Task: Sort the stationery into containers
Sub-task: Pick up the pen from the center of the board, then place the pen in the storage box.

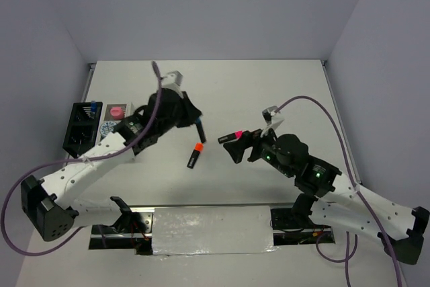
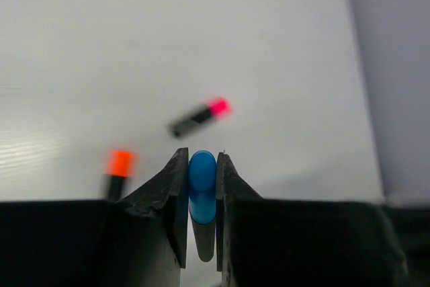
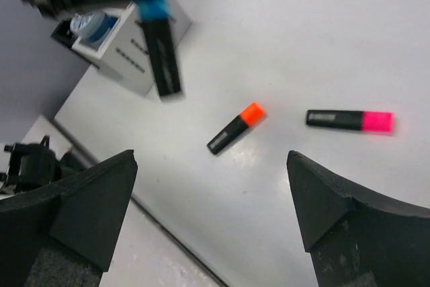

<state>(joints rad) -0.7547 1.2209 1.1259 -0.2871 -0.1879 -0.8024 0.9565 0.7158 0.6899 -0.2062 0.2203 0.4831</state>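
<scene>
The left gripper [image 2: 201,157] has its 2 black fingers [image 2: 169,196] pinched shut on the cap of a short black blue-capped highlighter [image 2: 202,186]. It hangs cap-up above the white table [image 1: 269,92]. Below lie a short black orange-capped highlighter [image 3: 235,128] and a short black pink-capped highlighter [image 3: 349,119], apart from each other. The right gripper [image 3: 211,159] hovers over these 2, spread wide and holding nothing. At the table's left edge stand a white box with slotted sides [image 3: 134,72] and a black compartmented pen holder [image 1: 80,129]. The step in hand looks like carrying the blue-capped highlighter to a container. Next, the left arm would need to swing left and lower it into a free slot before releasing.
</scene>
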